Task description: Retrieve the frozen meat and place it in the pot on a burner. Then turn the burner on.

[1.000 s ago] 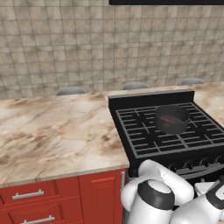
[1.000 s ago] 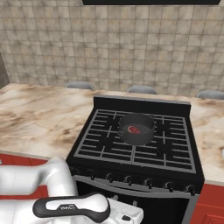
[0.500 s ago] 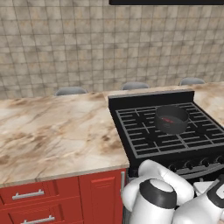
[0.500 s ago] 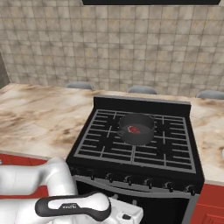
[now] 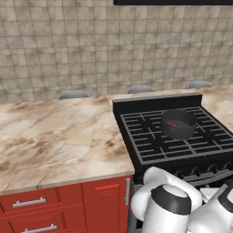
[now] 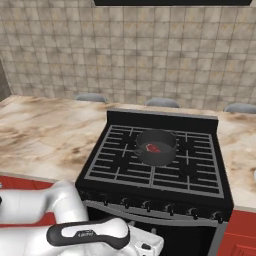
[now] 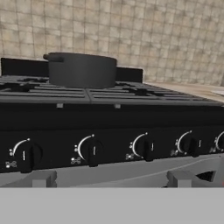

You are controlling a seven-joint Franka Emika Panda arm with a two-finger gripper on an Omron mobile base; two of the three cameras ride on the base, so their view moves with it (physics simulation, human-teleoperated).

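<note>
Left base view: pot is sitting in the middle of the black range, w/ a red sliver of meat showing inside. Marble counter is running off to the left, red cabinets below it. The arm is folding low in front of the range.

Right base view: meat is lying flat in the pot, so the placing part is looking done; the burner under it is not lit yet. Knobs are lining the front panel in a row.

Hand view: the camera is looking level at the panel, approx knob height. Several knobs are showing; pot is standing above and btwn the two on the left and. Fingertips are visible here, and the jaws are standing fully wide, holding nothing.

Doing this step well, imo: picking the right knob is the crux. Pot is over the middle of the grates, so checking the small marks beside each knob matters, though they're too blurred to read. Then centring the open jaws on that knob, closing squarely, and turning w/o slipping off or brushing a neighbouring one.
</note>
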